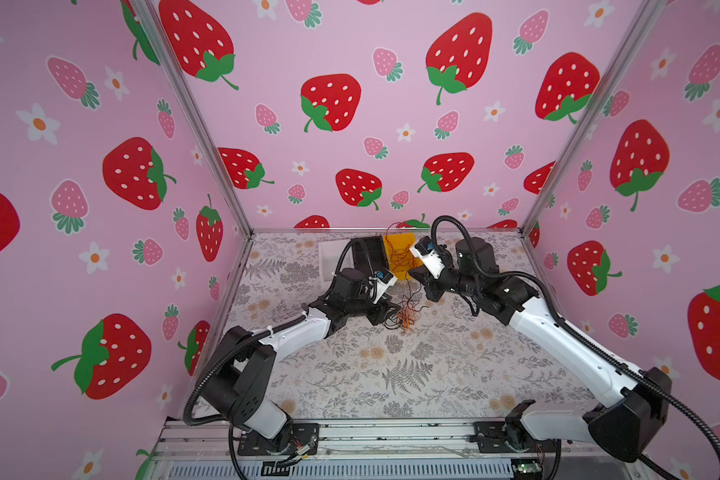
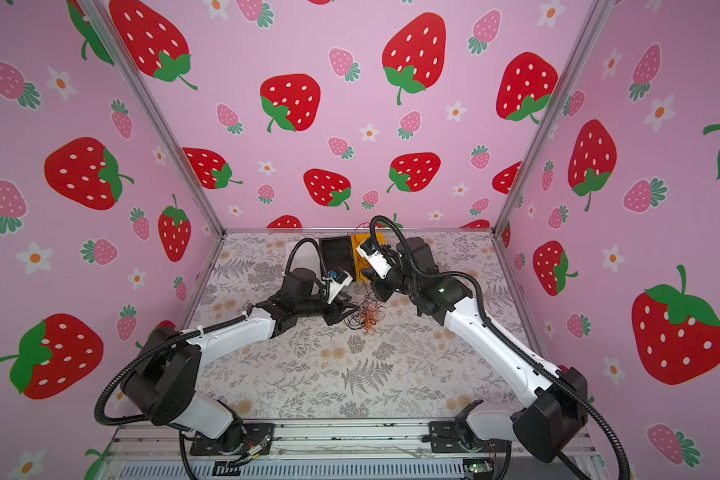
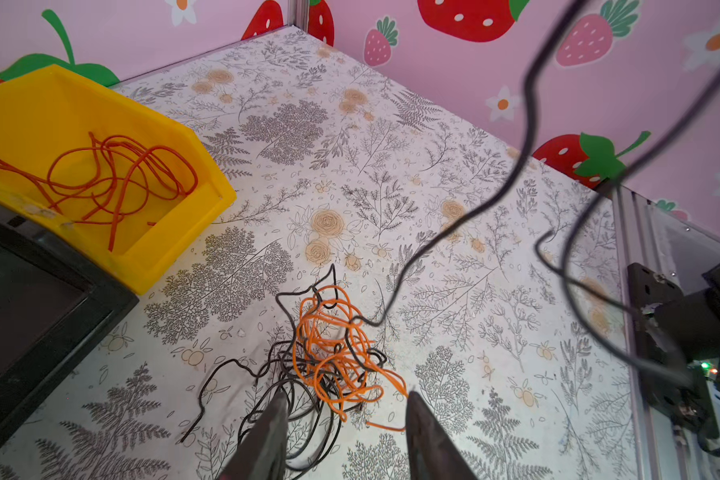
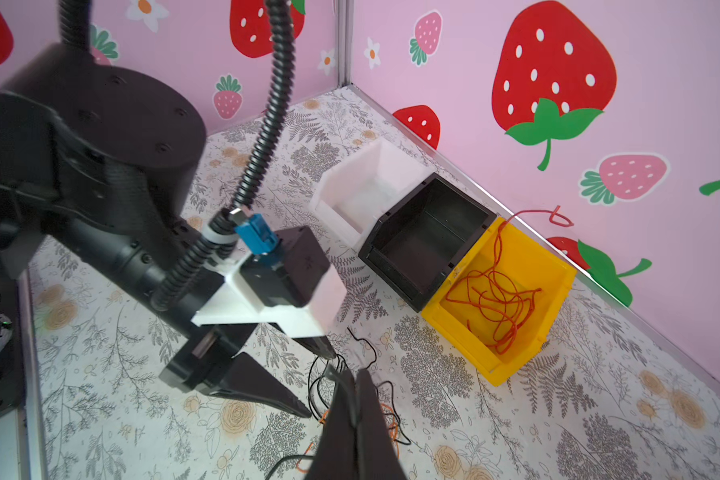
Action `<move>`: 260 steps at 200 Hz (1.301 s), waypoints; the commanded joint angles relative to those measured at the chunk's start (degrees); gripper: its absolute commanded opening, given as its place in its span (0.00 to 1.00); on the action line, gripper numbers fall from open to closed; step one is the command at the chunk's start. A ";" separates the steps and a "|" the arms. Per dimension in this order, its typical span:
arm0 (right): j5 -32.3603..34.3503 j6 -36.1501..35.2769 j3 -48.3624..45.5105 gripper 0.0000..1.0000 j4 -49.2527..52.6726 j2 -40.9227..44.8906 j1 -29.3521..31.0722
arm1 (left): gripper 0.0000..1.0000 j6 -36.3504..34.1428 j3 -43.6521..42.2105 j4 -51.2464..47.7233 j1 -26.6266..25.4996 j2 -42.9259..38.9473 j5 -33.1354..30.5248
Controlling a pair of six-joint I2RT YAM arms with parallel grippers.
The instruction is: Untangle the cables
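A tangle of orange and black cables [image 3: 333,353] [image 1: 406,318] [image 2: 366,318] lies on the floral table. My left gripper [image 3: 348,395] [image 1: 385,309] [image 4: 321,384] is low at the tangle's left edge. It is open, its fingertips either side of loose orange and black strands. My right gripper [image 4: 352,372] [image 1: 411,274] [image 2: 368,279] hangs above the tangle, shut on a black cable [image 3: 528,124] that rises from the pile. A red cable [image 3: 113,183] [image 4: 495,299] lies coiled in the yellow bin [image 3: 208,174] [image 4: 516,361], with one end hanging over the bin's back edge.
A black bin [image 4: 391,257] [image 1: 373,249] and a white bin [image 4: 337,208] [image 1: 333,257] stand in a row with the yellow bin along the back wall. Pink strawberry-print walls close three sides. The arm bases sit on a metal rail [image 1: 391,432] at the front.
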State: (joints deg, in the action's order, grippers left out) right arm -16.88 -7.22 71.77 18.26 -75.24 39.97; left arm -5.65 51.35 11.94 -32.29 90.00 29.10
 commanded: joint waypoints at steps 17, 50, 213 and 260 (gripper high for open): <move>-1.48 -3.54 4.13 0.00 4.01 1.17 -0.10 | 0.50 -1.15 1.08 4.17 0.39 2.19 2.10; 0.57 -4.11 6.28 0.00 3.74 2.16 -0.07 | 0.51 -1.84 1.70 2.27 0.39 3.10 2.62; 8.31 -5.61 23.24 0.00 -0.86 0.64 -0.07 | 0.55 -0.73 1.73 1.73 0.30 3.47 2.10; 6.65 -5.48 25.37 0.00 -0.13 -0.34 -0.15 | 0.71 0.79 1.68 9.78 -1.65 2.65 2.51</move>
State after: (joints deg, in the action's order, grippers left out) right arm -9.19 -11.88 95.68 18.85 -74.98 39.97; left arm -4.58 51.07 16.03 -32.51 93.19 30.63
